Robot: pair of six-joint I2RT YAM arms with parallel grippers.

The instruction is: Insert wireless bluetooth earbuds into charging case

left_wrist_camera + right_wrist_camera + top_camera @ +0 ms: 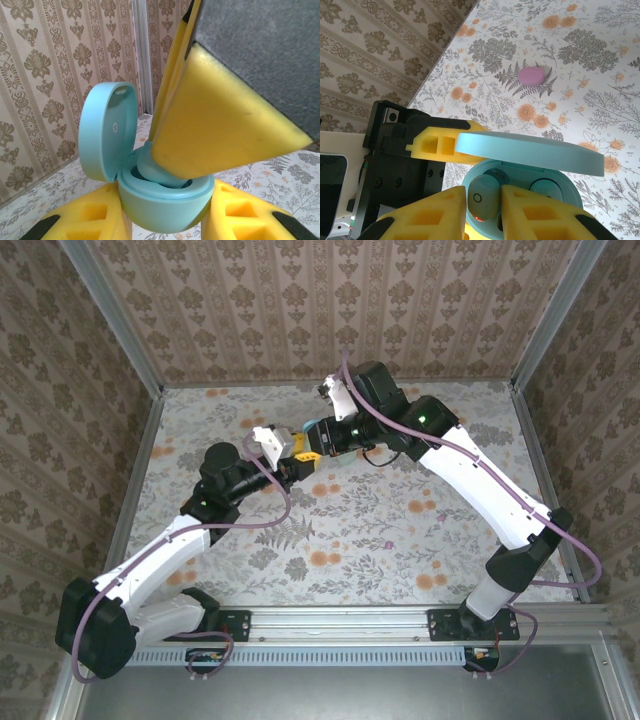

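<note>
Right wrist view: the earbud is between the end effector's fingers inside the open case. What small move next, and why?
Probably ease the right end effector open and draw it straight back: the earbud looks seated in a well of the open charging case, which the left end effector grips, so releasing should leave it there.

Smooth matt plastic case (165, 205), smooth yellow moulded pincer fingers (220, 130)

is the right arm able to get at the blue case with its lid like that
Probably yes: the lid stands swung open, and the right gripper, an earbud between its fingers, is right at the wells of the case.
</note>
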